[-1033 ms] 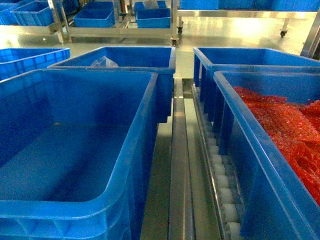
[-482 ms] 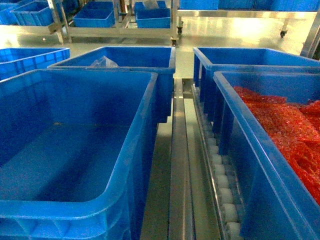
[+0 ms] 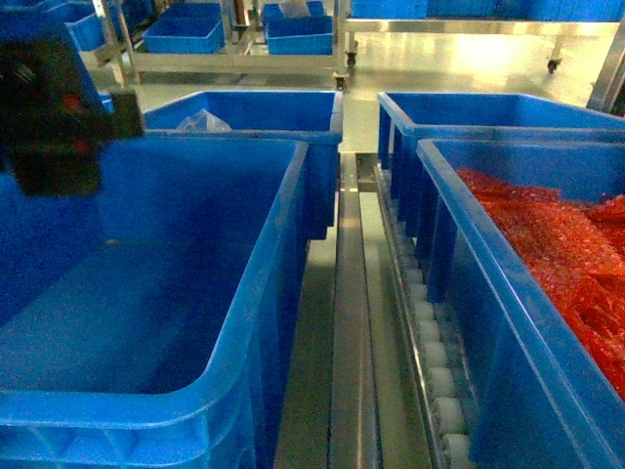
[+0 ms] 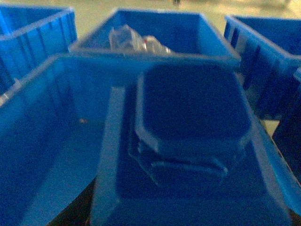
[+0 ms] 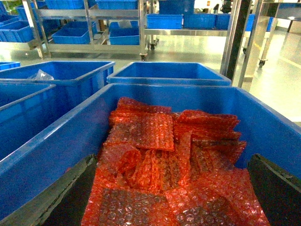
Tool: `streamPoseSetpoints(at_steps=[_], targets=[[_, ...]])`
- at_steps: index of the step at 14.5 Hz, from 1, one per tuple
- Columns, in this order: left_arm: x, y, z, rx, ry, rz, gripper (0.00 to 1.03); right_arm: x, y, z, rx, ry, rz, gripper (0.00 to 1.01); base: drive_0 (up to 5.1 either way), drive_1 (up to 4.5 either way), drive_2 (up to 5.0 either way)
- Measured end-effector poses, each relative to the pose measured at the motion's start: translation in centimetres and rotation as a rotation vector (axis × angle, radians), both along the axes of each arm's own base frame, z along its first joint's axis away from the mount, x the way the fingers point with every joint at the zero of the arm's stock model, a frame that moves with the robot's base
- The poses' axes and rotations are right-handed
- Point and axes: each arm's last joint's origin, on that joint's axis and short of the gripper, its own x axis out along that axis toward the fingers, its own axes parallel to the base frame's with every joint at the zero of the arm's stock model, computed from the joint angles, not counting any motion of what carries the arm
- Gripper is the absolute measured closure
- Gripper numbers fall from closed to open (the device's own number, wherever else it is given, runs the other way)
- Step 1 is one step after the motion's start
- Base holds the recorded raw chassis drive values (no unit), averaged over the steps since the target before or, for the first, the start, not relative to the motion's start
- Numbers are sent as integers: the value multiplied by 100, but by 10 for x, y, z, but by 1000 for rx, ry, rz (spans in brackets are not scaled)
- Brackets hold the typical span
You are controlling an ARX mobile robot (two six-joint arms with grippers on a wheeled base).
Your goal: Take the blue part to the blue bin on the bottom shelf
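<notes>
My left gripper (image 3: 51, 122) shows as a dark, blurred shape at the upper left of the head view, above the far left corner of the large empty blue bin (image 3: 166, 293). In the left wrist view the blue part (image 4: 188, 141), a moulded tray-like piece, fills the frame close to the camera over that blue bin (image 4: 42, 141) and hides the jaws. It looks gripped. The bin stands on the bottom shelf (image 3: 352, 322), beside white roller tracks (image 3: 435, 371). My right gripper (image 5: 169, 207) hangs open over red bubble wrap (image 5: 160, 160).
A second blue bin (image 3: 254, 107) behind the empty one holds a clear plastic bag (image 3: 200, 122). On the right stand a bin of red bubble wrap (image 3: 469, 293) and another blue bin (image 3: 488, 107). Across the floor are racks with more blue bins (image 3: 186, 29).
My left arm has swung into the head view at the upper left, blurred by motion; it was out of view before. The bins and the right side are unchanged.
</notes>
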Motion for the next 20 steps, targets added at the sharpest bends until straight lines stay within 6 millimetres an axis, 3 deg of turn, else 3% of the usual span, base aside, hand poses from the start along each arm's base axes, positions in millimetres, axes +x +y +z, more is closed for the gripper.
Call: streamPoseSetpoints(at_steps=[2, 4, 6, 8, 10, 14, 18, 20], targets=[[8, 1, -15, -74, 78, 4, 30, 0, 0, 0, 0, 0, 0, 3, 0, 0, 0], [7, 1, -4, -120, 32, 6, 7, 0, 0, 0, 0, 0, 0, 3, 0, 0, 0], [7, 1, -6, -125, 40, 8, 5, 0, 0, 0, 0, 0, 0, 3, 0, 0, 0], [-5, 17, -14, -70, -175, 16, 26, 0, 0, 0, 0, 1, 0, 3, 0, 0, 0], [-30, 42, -19, -13, -230, 36, 53, 0, 0, 0, 0, 0, 0, 3, 0, 0, 0], [-62, 64, -30, 6, -223, 24, 102, 0, 0, 0, 0, 0, 0, 3, 0, 0, 0], [-86, 77, -39, 2, -257, 20, 101, 0, 0, 0, 0, 0, 0, 3, 0, 0, 0], [-87, 78, -41, 3, -250, 23, 101, 0, 0, 0, 0, 0, 0, 3, 0, 0, 0]])
